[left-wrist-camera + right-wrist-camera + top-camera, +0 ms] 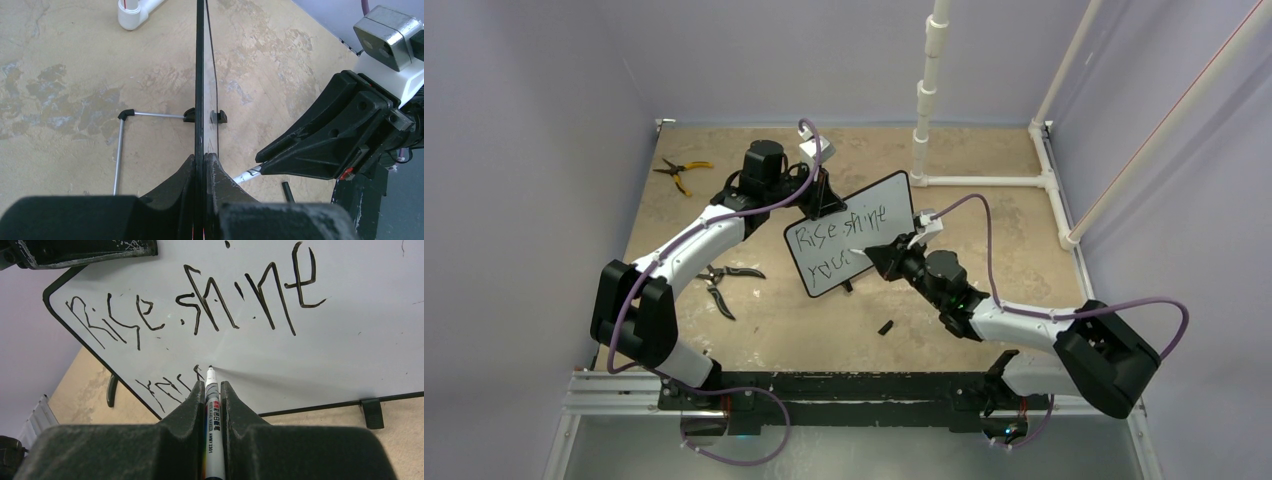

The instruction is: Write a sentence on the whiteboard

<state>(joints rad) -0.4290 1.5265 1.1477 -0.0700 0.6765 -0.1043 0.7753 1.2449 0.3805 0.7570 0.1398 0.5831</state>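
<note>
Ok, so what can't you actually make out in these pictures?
The sentence's second line: right wrist view, the right end effector and marker cover part of it.
The whiteboard's face: left wrist view, seen edge-on.
A small black piece on the table: top view, too small to identify.

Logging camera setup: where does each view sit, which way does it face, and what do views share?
Top external: above and behind the bases, looking down on the table; the left arm and right arm show, meeting at the whiteboard.
Left wrist: on the left arm, sighting along the whiteboard's edge; the left fingers clamp its frame.
Right wrist: on the right arm, facing the sentence; the right fingers grip a marker.
Shared: all three show the whiteboard.
</note>
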